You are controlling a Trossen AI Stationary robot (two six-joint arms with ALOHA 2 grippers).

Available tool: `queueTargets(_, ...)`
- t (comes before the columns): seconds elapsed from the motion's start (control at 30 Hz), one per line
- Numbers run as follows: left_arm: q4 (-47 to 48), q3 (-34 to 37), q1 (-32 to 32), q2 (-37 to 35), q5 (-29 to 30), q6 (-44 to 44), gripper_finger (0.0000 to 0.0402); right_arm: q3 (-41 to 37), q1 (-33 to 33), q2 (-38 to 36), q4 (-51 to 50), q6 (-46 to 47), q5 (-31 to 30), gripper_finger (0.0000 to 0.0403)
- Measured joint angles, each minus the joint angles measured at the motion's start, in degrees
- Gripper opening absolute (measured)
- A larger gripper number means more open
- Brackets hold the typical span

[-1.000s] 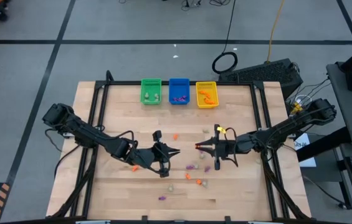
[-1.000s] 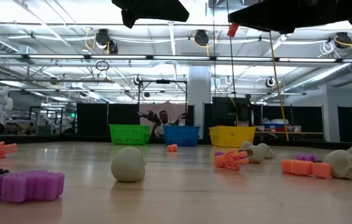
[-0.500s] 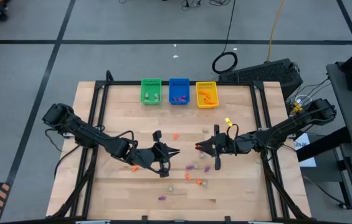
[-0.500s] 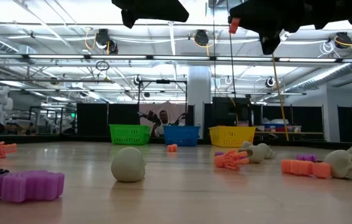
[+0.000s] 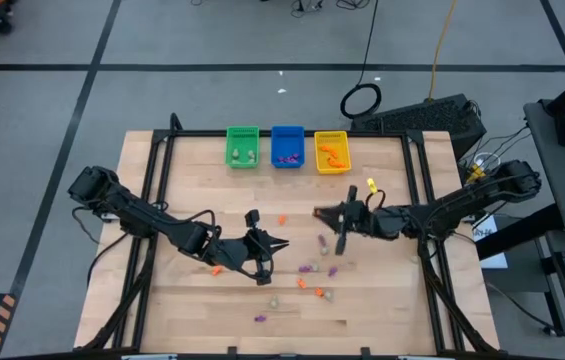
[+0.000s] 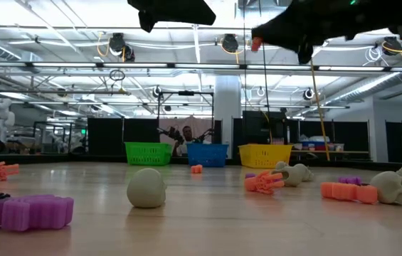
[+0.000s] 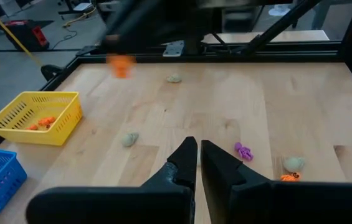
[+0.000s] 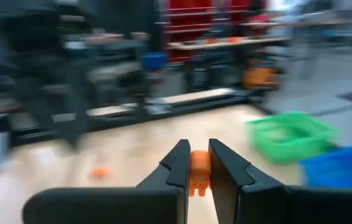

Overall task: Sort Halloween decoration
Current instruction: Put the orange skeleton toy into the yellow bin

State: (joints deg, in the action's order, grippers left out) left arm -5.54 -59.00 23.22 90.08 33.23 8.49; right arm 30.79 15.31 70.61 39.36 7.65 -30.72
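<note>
Right gripper [image 8: 194, 163] is above mid-table, clamped on an orange trinket [image 8: 199, 169]; the piece's shape shows. Left gripper [image 7: 193, 155] hangs over the table's left-centre, fingers together, nothing between them. Loose trinkets [image 5: 307, 269] lie scattered on the table [image 5: 392, 300], with bins [image 5: 286, 147] lined along its far edge.

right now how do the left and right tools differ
The right tool is shut on an orange trinket; the left tool is shut on nothing. In the high view, the right tool sits nearer the yellow bin than the left tool does. Both hang above the table.
</note>
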Motion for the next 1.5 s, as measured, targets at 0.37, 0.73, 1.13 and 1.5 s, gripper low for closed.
queueTargets(0.37, 0.0, 0.0, 0.0, 0.0, 0.0, 0.0, 0.0023, 3.6, -17.1, 0.0, -8.3, 0.9, -2.0, 0.0025)
queueTargets(0.73, 0.1, 0.0, 0.0, 0.0, 0.0, 0.0, 0.0023, 13.7, -33.3, 0.0, -30.4, 3.7, 4.5, 0.0025)
queueTargets(1.13, 0.0, 0.0, 0.0, 0.0, 0.0, 0.0, 0.0023, 13.7, -44.9, 8.0, -32.9, 6.5, 15.6, 0.0025)
queueTargets(1.5, 0.1, 0.0, 0.0, 0.0, 0.0, 0.0, 0.0023, 13.7, -47.2, 16.1, -32.8, 9.5, 16.0, 0.0029)
